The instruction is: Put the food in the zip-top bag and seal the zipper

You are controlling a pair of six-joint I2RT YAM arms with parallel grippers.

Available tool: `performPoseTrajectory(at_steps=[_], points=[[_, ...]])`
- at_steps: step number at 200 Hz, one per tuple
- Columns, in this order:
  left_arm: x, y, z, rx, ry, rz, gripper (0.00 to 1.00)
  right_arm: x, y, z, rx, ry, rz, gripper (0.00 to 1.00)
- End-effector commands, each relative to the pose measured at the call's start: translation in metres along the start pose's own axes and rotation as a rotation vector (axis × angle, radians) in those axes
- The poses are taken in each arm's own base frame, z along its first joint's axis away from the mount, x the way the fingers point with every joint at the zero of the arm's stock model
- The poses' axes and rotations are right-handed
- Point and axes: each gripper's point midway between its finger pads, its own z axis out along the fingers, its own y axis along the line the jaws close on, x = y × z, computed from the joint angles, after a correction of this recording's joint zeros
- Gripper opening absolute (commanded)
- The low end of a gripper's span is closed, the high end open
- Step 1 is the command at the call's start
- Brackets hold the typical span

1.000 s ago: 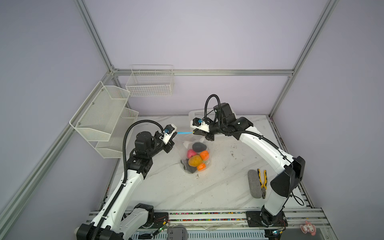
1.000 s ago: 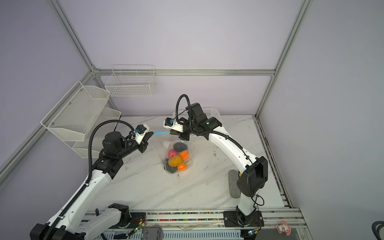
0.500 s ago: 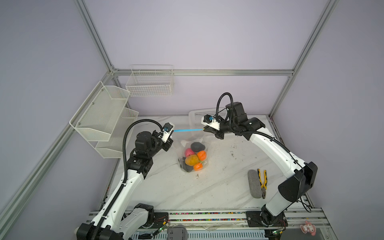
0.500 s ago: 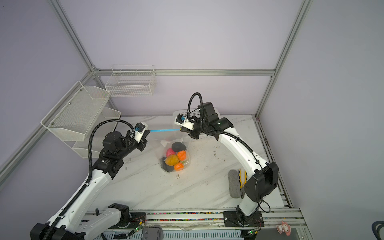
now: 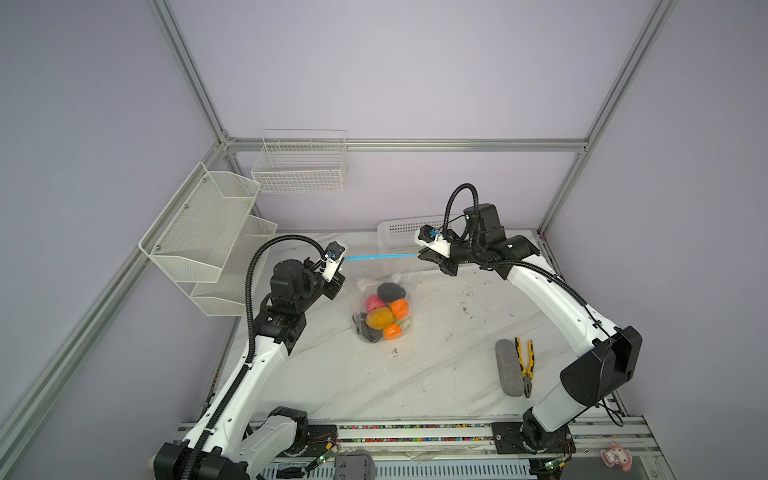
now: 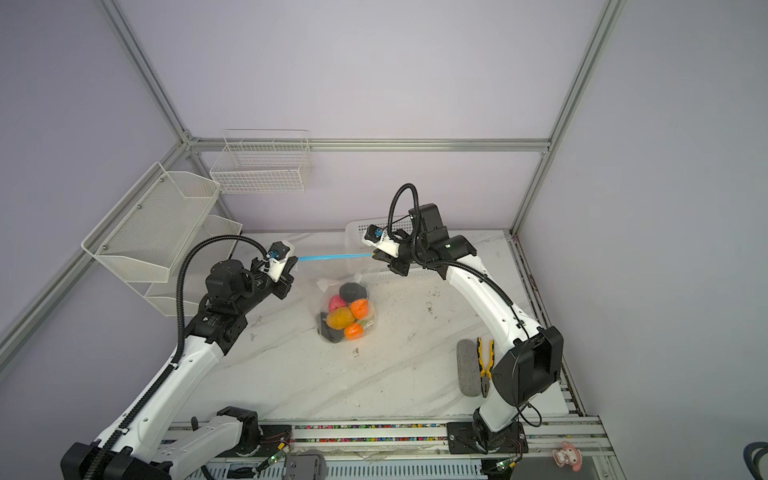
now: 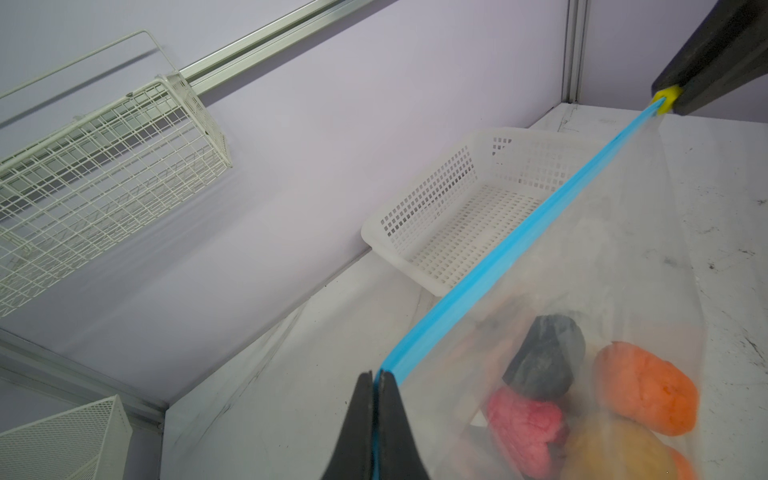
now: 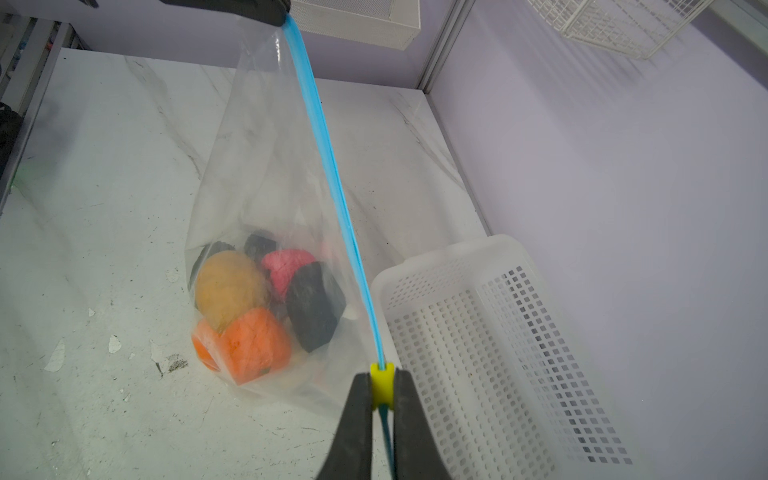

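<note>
Stretching thin light-blue zipper strip (image 5: pixel 380 257) taut near back edge of bench (image 5: pixel 436 374): left gripper (image 7: pixel 377 376) pinched shut on one end, right gripper (image 8: pixel 382 380) clamped on small yellow slider (image 8: pixel 382 392). Large clear floppy bag (image 8: pixel 257 166) hangs below, colourful toy food (image 5: pixel 380 318) inside. Pull slider straight, left end anchored.

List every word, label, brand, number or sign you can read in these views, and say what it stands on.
No text can be read in any view.
Tiny white print on the left arm's black joint housing: too small to read.
Clear plastic zip-top bag: no writing can be made out.
</note>
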Motion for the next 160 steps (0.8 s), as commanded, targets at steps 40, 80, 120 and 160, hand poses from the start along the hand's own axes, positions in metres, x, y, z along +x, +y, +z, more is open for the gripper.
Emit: performPoseTrajectory(at_steps=[40,80,120,160], points=[[-0.043,0.038,-0.013,-0.135,-0.063,0.037,0.00,0.003,-0.008,-0.021,0.053,0.007,-0.003,0.00],[-0.045,0.031,-0.012,-0.093,-0.080,0.033,0.00,0.001,-0.009,-0.023,0.050,-0.004,0.005,0.00],[-0.072,-0.013,-0.018,0.128,-0.229,0.023,0.00,-0.026,0.017,0.000,-0.056,-0.066,0.007,0.45],[-0.089,-0.028,-0.026,0.198,-0.293,0.050,0.00,-0.039,0.030,0.036,-0.114,-0.020,-0.010,0.62]])
